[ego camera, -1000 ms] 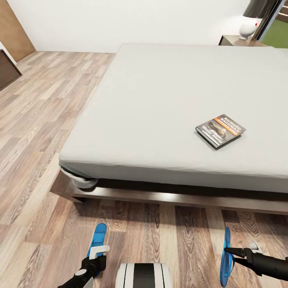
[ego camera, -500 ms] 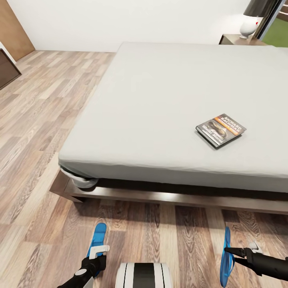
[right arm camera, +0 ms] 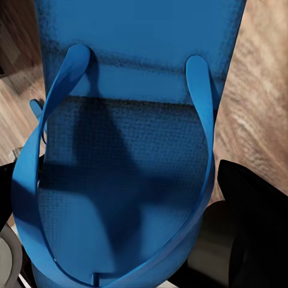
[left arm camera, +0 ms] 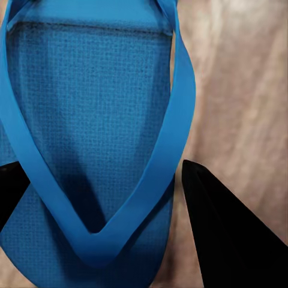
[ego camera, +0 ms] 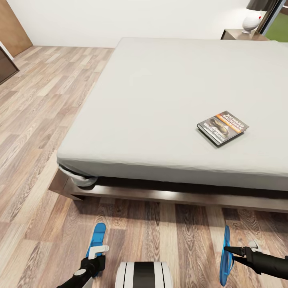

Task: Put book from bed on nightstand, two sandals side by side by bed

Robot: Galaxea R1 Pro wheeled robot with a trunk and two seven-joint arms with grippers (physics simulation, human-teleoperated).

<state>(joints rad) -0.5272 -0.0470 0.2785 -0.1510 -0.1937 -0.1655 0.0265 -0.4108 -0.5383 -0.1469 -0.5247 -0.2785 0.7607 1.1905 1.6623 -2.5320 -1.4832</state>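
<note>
Book (ego camera: pixel 223 128): flat on the grey mattress of the bed (ego camera: pixel 160 100), near the foot edge; its corners point toward the foot and head of the bed, so it sits turned on the diagonal, long axis slanting.
Book lettering: white "RICHARD BACHMAN" above an orange band; a dark picture below; smaller lines too blurred to read.
Left sandal (ego camera: pixel 96 240): held in the left gripper above the floor, just off the foot of the bed, long axis pointing at the bed.
Right sandal (ego camera: pixel 226 256): near the foot of the bed, standing on its edge, long axis also toward the bed, well apart from the left sandal.
Left gripper (ego camera: pixel 97 252): at the left sandal's toe half; in the left wrist view its dark fingers stand on either side of the strap; they hold the sandal.
Right gripper (ego camera: pixel 230 251): fingers closed on the right sandal, holding it.
Nightstand (ego camera: pixel 240 35): beside the head of the bed, bearing a lamp (ego camera: pixel 253 20) with a white base.
Floor (ego camera: pixel 36 112): pale wood planks.
Wall (ego camera: pixel 120 18): plain white beyond the bed.
</note>
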